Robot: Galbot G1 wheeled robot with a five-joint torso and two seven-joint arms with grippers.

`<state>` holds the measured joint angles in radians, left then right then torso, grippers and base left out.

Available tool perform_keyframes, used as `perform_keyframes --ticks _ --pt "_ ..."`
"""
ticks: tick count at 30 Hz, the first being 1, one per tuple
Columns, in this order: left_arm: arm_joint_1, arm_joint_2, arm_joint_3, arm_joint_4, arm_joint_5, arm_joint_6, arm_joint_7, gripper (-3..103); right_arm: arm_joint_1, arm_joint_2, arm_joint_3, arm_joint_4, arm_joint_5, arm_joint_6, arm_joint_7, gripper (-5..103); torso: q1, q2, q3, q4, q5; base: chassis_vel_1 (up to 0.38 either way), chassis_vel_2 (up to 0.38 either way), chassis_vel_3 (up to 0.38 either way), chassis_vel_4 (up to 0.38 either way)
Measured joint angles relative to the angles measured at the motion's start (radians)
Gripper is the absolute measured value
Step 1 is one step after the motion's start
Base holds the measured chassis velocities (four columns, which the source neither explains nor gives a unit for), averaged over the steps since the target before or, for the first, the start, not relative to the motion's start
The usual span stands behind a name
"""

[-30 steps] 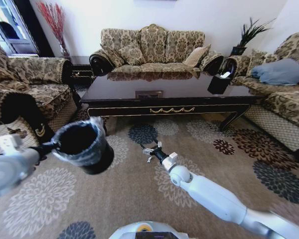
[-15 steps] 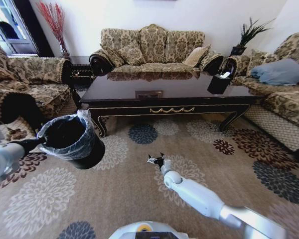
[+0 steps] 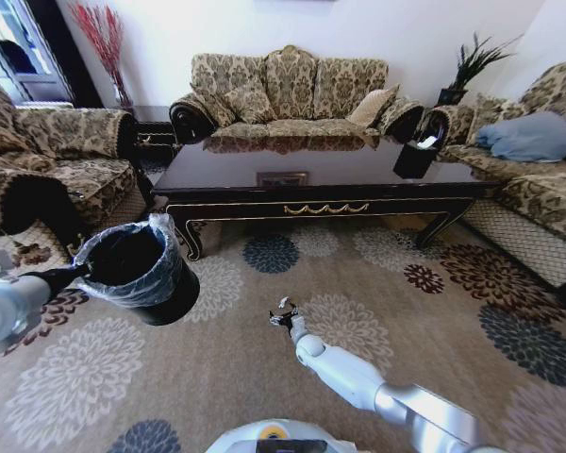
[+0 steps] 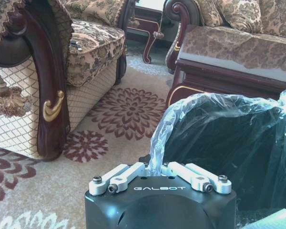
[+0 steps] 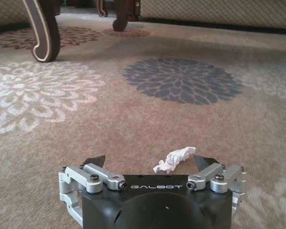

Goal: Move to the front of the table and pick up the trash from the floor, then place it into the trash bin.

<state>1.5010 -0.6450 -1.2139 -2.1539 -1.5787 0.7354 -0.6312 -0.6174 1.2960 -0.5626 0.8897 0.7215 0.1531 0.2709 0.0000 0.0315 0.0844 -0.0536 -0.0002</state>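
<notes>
Trash here is a crumpled white tissue point(image 5: 174, 159) lying on the patterned carpet point(image 5: 148, 109) in front of the table point(image 3: 311, 179), right between the spread fingers of the right gripper point(image 5: 149, 164), which sits low over the floor with its jaws released and nothing in them. It looks feather-light, soft and easily squashed, so pinching across its bunched middle should serve best. The left gripper point(image 4: 155, 168) is clenched on the bag-lined rim of the trash bin point(image 3: 137, 269), holding it up at the robot's left.
</notes>
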Motion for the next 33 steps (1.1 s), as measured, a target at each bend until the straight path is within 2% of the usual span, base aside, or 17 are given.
perform_keyframes --ticks 12,19,31,33 --pt "0.017 -0.002 -0.014 -0.021 0.001 0.000 -0.001 4 0.036 0.081 0.019 -0.158 0.024 0.015 -0.031 100 0.000 0.000 0.000 0.0002 0.0000 0.000 0.000 0.000 0.000" --pt "0.027 -0.003 -0.021 -0.031 -0.001 0.000 -0.002 4 0.041 0.114 0.032 -0.190 0.024 0.013 -0.043 100 0.000 0.000 0.000 0.0002 0.0001 0.000 0.000 0.000 0.000" --pt "0.028 -0.002 -0.018 -0.040 -0.001 0.000 -0.004 4 0.050 0.136 0.077 -0.228 0.022 0.003 -0.045 101 0.000 0.000 0.000 0.0002 0.0002 0.000 0.000 0.000 0.000" --pt "0.028 -0.002 -0.017 -0.041 -0.001 0.000 -0.005 4 0.051 0.136 0.079 -0.231 0.022 0.002 -0.047 99 0.000 0.000 0.000 0.0002 0.0002 0.000 0.000 0.000 0.000"
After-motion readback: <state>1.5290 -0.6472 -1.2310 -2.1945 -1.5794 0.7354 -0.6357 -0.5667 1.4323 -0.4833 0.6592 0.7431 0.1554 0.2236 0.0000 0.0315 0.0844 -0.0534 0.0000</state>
